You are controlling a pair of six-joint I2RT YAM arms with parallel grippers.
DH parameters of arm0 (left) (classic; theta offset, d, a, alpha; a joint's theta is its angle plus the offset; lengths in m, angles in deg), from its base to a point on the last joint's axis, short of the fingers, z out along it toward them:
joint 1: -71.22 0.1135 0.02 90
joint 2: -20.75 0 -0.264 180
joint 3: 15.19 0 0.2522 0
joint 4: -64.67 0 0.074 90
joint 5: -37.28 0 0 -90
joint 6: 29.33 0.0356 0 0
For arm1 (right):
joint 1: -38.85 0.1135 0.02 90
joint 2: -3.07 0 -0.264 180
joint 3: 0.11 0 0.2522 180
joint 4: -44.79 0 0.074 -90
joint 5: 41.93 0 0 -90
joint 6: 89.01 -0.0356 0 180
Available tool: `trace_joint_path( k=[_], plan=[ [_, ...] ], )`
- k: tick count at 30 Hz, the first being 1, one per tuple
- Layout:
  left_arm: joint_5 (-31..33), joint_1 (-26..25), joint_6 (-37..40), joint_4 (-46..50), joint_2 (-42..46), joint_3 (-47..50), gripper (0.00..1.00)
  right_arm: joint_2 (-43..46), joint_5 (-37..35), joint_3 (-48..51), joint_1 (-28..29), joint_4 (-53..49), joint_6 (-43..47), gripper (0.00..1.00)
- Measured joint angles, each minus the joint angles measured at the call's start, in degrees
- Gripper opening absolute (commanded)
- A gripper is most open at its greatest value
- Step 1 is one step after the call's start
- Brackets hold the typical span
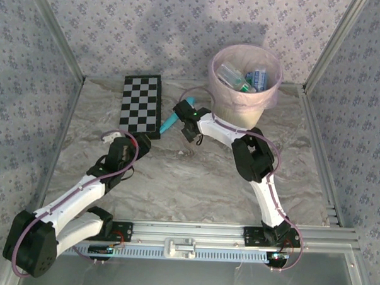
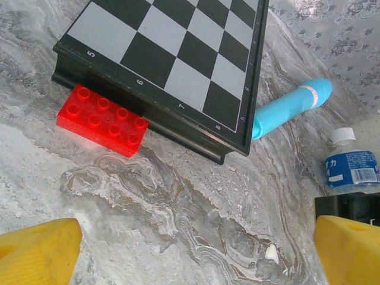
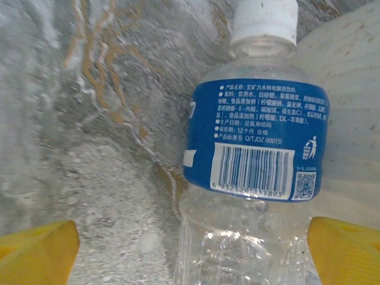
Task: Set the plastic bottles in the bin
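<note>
Right hand (image 3: 190,252) spread, my fingers either side of a clear bottle (image 3: 255,142) on the desk (image 3: 89,119) beside the bin (image 3: 350,89). It has a white cap and a blue label with Chinese print, "Q/TJDZ 0001S", barcode and QR code. Left hand (image 2: 190,249) spread too, near the checkerboard (image 2: 178,59), edge numbered 5–8. I see more bottles (image 1: 243,78) inside the bin.

Looks like a robot lab test cell, not anyone's home: marble-print table (image 1: 195,174) boxed in by floral-pattern panels (image 1: 157,27) on aluminium framing (image 1: 335,45), with a left arm (image 1: 80,197) and right arm (image 1: 264,183) bolted to a metal rail (image 1: 199,231) along the table's near edge.
</note>
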Motion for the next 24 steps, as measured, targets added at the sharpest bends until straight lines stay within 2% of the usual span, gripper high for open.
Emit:
trace_joint_path(
  k=[8,24],
  plan=[
    [0.0,0.0,-0.1,0.0,0.0,0.0,1.00,-0.8,0.8,-0.2,-1.0,-1.5,0.4,0.95],
    [0.0,0.0,-0.1,0.0,0.0,0.0,1.00,-1.5,9.0,-0.1,-1.9,-1.7,-1.6,0.60]
  ],
)
